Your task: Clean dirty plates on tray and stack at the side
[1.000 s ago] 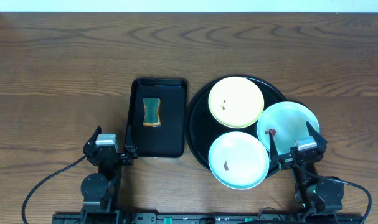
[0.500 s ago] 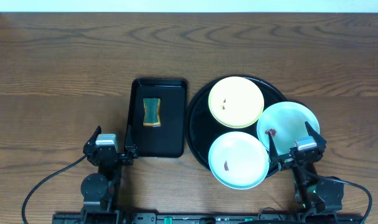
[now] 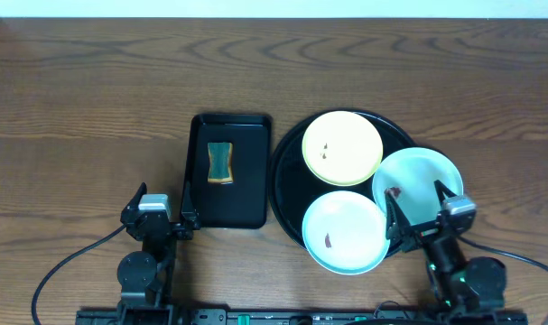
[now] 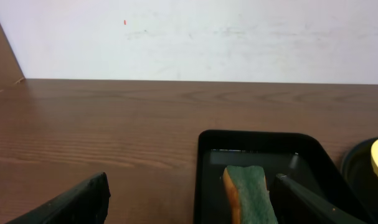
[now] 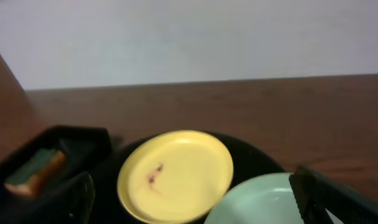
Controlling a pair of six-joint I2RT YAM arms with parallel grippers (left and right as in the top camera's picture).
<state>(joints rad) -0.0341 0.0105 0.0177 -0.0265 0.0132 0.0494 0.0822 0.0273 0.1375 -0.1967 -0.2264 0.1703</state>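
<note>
Fingers on both grippers are spread wide. Your left gripper (image 3: pixel 163 199) sits lower left, just beside the rectangular tray (image 3: pixel 246 203) holding a sponge (image 3: pixel 220 162). Your right gripper (image 3: pixel 414 197) is lower right, over the right mint plate (image 3: pixel 422 170). The round tray (image 3: pixel 287 171), right of centre, also carries the yellow plate (image 3: pixel 342 147) and the lower mint plate (image 3: pixel 346 232).

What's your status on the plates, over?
Left pincer open, empty. Right pincer open at rightmost plate. Three plates smeared, on round tray, none stacked. No obstruction seen.
</note>
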